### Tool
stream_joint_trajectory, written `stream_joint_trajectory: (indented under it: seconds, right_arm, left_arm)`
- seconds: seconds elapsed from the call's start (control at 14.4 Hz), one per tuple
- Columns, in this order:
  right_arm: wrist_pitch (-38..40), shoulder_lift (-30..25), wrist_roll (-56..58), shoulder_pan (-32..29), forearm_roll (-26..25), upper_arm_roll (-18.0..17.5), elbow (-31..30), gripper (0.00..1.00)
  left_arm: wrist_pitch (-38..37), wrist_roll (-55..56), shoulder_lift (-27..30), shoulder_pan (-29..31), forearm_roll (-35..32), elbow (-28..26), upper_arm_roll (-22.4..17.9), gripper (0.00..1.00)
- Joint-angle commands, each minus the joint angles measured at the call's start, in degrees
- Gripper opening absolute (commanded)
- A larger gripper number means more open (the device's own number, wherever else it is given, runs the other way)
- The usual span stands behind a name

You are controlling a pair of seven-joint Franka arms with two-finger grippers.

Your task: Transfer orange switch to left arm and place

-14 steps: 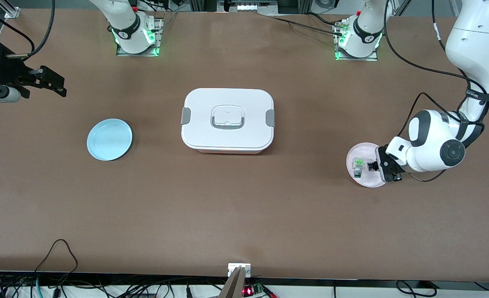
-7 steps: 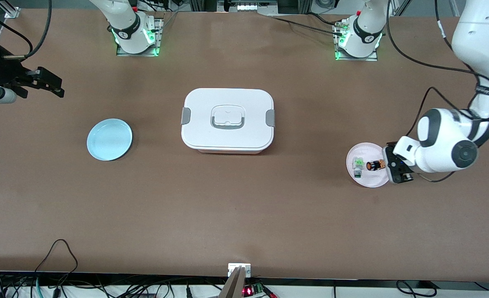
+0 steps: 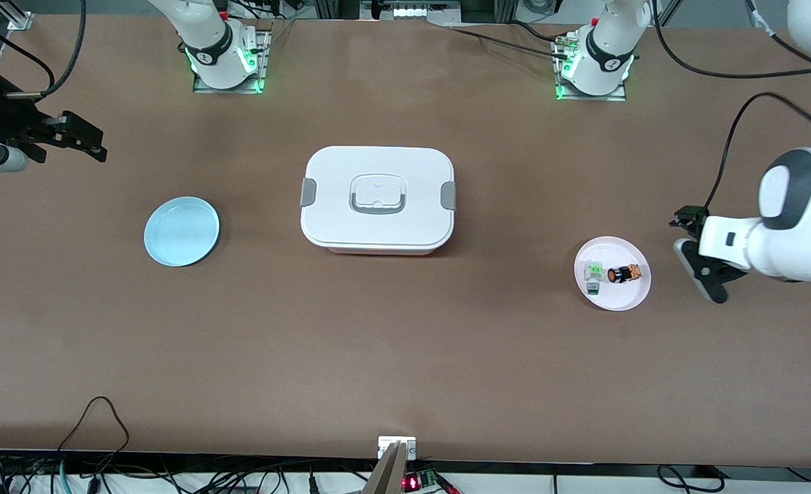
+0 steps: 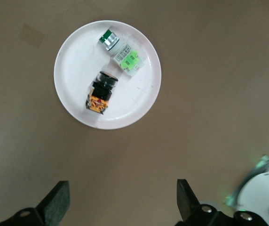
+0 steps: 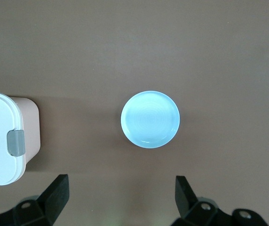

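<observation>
Backing off the plate (image 3: pixel 628 295), the left gripper (image 3: pixel 694 255) is hanging spread and empty; switch (image 3: pixel 625 274) is lying there beside the green part (image 3: pixel 593 270). Right gripper (image 3: pixel 79 137) is waiting, spread. Risk: grabbing the wrong part, or clipping the box (image 3: pixel 378 199)

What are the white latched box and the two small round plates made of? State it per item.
White rounded box: likely matte moulded plastic, with grey clip latches. Pale blue round plate: probably glossy plastic or glazed ceramic, given its soft sheen. Pinkish-white round plate: smooth and slightly glossy, plastic or ceramic; undecidable.
</observation>
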State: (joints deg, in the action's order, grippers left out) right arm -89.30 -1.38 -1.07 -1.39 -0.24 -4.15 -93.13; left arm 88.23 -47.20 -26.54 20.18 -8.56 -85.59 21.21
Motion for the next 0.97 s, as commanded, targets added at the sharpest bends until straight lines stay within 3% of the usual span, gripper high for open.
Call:
stream_joint_trajectory:
  seconds: [0.0,0.14,0.35,0.49,0.69,0.9]
  right_arm:
    - [0.6,-0.5,-0.4,-0.5,-0.3,-0.4,0.1,1.00]
    - [0.7,-0.5,-0.3,-0.5,-0.3,-0.4,0.7,1.00]
    - [0.4,-0.5,-0.3,-0.5,-0.3,-0.4,0.8,1.00]
    - [0.2,-0.5,-0.2,-0.5,-0.3,-0.4,0.8,1.00]
    - [0.3,-0.6,-1.0,-0.5,-0.5,-0.3,0.8,1.00]
    - [0.1,-0.6,-1.0,-0.5,-0.4,-0.3,0.8,1.00]
  left_arm:
    - [-10.0,14.7,-0.6,0.0,-0.4,9.3,3.7,1.00]
    - [-12.8,24.7,1.4,-0.1,-0.3,11.7,4.8,1.00]
    - [-12.3,30.8,6.5,-2.6,1.3,10.7,3.8,1.00]
    - [-9.8,35.0,11.6,-7.6,4.4,8.4,-3.8,1.00]
    - [-5.3,35.8,20.2,-16.0,7.4,-0.1,-16.4,1.00]
    - [4.0,35.2,27.2,-17.3,7.2,-8.3,-18.5,1.00]
